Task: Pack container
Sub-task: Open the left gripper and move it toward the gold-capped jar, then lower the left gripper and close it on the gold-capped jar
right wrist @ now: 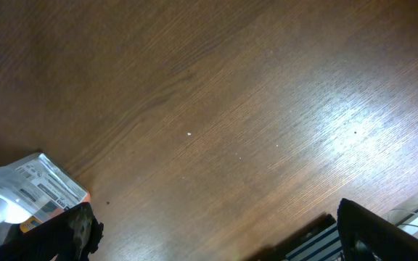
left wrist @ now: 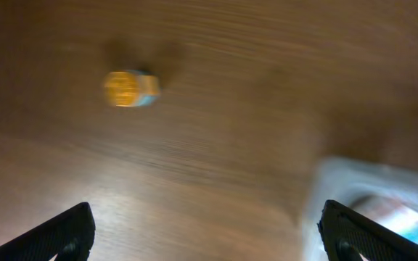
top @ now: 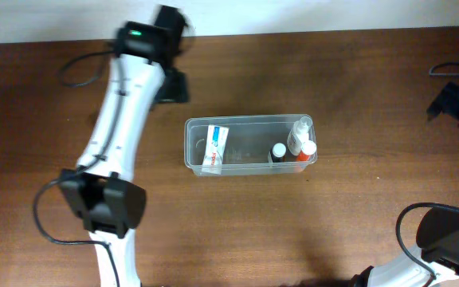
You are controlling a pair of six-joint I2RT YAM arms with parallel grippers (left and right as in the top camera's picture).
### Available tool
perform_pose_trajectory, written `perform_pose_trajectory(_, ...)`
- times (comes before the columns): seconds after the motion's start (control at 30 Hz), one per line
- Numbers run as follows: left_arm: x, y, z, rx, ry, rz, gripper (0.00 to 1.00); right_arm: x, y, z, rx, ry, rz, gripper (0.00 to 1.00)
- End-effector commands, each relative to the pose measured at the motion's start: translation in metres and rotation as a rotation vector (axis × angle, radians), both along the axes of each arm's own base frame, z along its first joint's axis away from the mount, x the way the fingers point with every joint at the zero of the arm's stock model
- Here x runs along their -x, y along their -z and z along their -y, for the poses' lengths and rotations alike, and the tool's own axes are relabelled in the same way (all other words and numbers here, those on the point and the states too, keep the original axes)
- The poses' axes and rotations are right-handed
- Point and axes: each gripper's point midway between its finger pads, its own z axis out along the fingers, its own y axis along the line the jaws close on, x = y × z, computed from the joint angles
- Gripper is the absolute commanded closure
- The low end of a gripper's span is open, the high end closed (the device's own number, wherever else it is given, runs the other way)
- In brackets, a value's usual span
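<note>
- Two arms work at your wooden table [top: 237, 231]. The container [top: 245, 119] sits at its middle, upright and open at the top, with its long side running left to right in the overhead view.
- Inside the container, a white box [top: 214, 148] with blue and red print lies at one end.
- At the other end stand a white spray bottle [top: 301, 131], a white-capped black bottle [top: 279, 151] and a white-capped orange bottle [top: 307, 151], close together.
- Your left arm [top: 122, 119] reaches along the table beside the container and apart from it. Its far end is blurred.
- Your left gripper [left wrist: 205, 217] has its claw spread wide, with nothing between the fingers [left wrist: 64, 232] and only bare wood beneath. The left wrist view is smeared.
- Ahead of that claw, a small yellow-orange item [left wrist: 130, 88] with a blue edge lies on the wood, too blurred to name. A corner of the container shows at the right of the same view.
- Your right gripper [right wrist: 215, 217] is also spread wide and holds nothing. It is over bare wood at the table's right side, well apart from the container.
- In the right wrist view, a corner of the container shows just beside one finger of the right claw. The two do not touch.
</note>
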Motion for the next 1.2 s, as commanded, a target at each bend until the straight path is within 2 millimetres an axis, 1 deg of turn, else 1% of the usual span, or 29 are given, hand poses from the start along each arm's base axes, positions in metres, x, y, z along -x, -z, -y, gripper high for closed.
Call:
perform_pose_trajectory(0.0, -0.009, 0.005, -0.048, 0.043, -0.119, 0.006, 0.01, 0.000, -0.006, 0.000, 0.005, 0.014, 0.017, 0.01)
perform_pose_trajectory(0.13, -0.019, 0.020, -0.085, 0.172, -0.225, 0.011, 0.01, 0.001, -0.006, 0.000, 0.005, 0.014, 0.017, 0.02)
perform_pose_trajectory(0.23, -0.019, 0.032, -0.111, 0.224, -0.292, -0.002, 0.01, 0.000, -0.006, 0.000, 0.005, 0.014, 0.017, 0.02)
perform_pose_trajectory(0.27, -0.018, 0.041, -0.123, 0.236, -0.323, -0.019, 0.01, 0.000, -0.006, 0.000, 0.005, 0.014, 0.017, 0.02)
perform_pose_trajectory(0.37, -0.017, 0.060, -0.136, 0.263, -0.360, -0.056, 0.01, 0.001, -0.006, 0.000, 0.005, 0.014, 0.017, 0.02)
perform_pose_trajectory(0.4, -0.018, 0.074, -0.140, 0.284, -0.360, -0.086, 0.01, 0.000, -0.006, 0.000, 0.005, 0.014, 0.017, 0.02)
perform_pose_trajectory(0.43, -0.022, 0.089, -0.137, 0.314, -0.316, -0.111, 0.01, 0.000, -0.006, 0.000, 0.005, 0.014, 0.017, 0.02)
perform_pose_trajectory(0.47, -0.024, 0.096, -0.135, 0.326, -0.292, -0.122, 0.01, 0.000, -0.006, 0.000, 0.005, 0.014, 0.017, 0.02)
perform_pose_trajectory(0.5, -0.028, 0.110, -0.135, 0.327, -0.284, -0.138, 0.01, 0.000, -0.006, 0.000, 0.005, 0.014, 0.017, 0.02)
perform_pose_trajectory(0.67, -0.041, 0.139, -0.138, 0.324, -0.260, -0.140, 0.01, 0.000, -0.006, 0.000, 0.005, 0.014, 0.017, 0.02)
perform_pose_trajectory(0.73, -0.048, 0.148, -0.139, 0.318, -0.222, -0.132, 0.01, 0.001, -0.006, 0.000, 0.005, 0.014, 0.017, 0.02)
perform_pose_trajectory(0.87, -0.056, 0.159, -0.141, 0.312, -0.199, -0.119, 0.01, 0.000, -0.006, 0.000, 0.005, 0.014, 0.017, 0.02)
perform_pose_trajectory(1.03, -0.059, 0.162, -0.143, 0.307, -0.199, -0.109, 0.01, 0.000, -0.006, 0.000, 0.005, 0.014, 0.017, 0.02)
perform_pose_trajectory(1.17, -0.058, 0.162, -0.143, 0.303, -0.201, -0.116, 0.01, 0.000, -0.006, 0.000, 0.005, 0.014, 0.017, 0.02)
